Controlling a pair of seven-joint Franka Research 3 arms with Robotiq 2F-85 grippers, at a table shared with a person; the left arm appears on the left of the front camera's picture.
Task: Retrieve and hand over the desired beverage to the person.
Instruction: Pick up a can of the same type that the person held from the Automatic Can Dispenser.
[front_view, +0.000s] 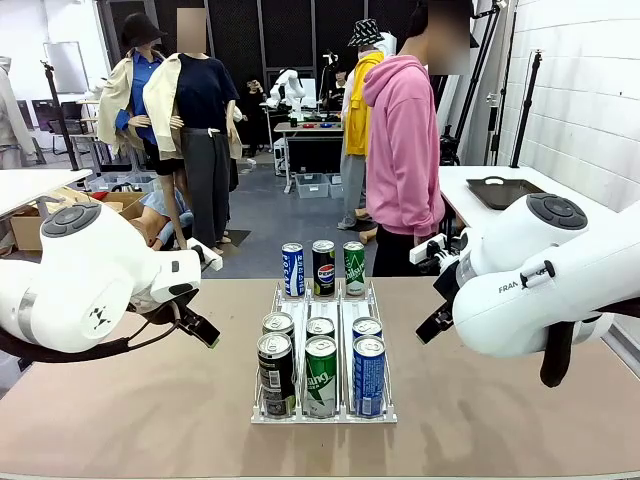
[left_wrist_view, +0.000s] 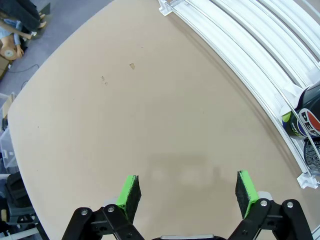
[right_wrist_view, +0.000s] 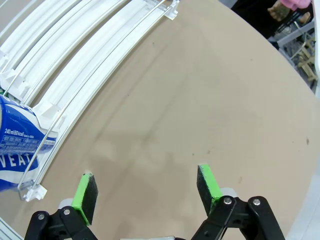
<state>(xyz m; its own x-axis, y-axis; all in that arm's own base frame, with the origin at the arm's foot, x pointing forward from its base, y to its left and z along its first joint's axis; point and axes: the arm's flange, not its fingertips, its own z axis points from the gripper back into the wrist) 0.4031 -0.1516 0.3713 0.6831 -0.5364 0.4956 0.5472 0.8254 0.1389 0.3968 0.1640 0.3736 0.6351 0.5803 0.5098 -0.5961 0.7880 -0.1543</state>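
Note:
A clear plastic rack (front_view: 383, 412) in the middle of the table holds several drink cans. A blue can (front_view: 292, 268), a black Pepsi can (front_view: 323, 266) and a green can (front_view: 354, 267) stand at its far end. A black can (front_view: 276, 372), a green can (front_view: 320, 375) and a blue can (front_view: 368, 374) stand at its near end. The person (front_view: 403, 150) in a pink hoodie stands side-on beyond the table. My left gripper (left_wrist_view: 188, 190) hangs open over bare tabletop left of the rack (left_wrist_view: 260, 55). My right gripper (right_wrist_view: 146, 187) is open over the table right of the rack (right_wrist_view: 75, 55), near a blue can (right_wrist_view: 20, 142).
My left arm (front_view: 80, 280) and right arm (front_view: 540, 280) flank the rack. A side table with a black tray (front_view: 503, 190) stands at the far right. Bare brown tabletop (front_view: 150, 400) lies on both sides of the rack.

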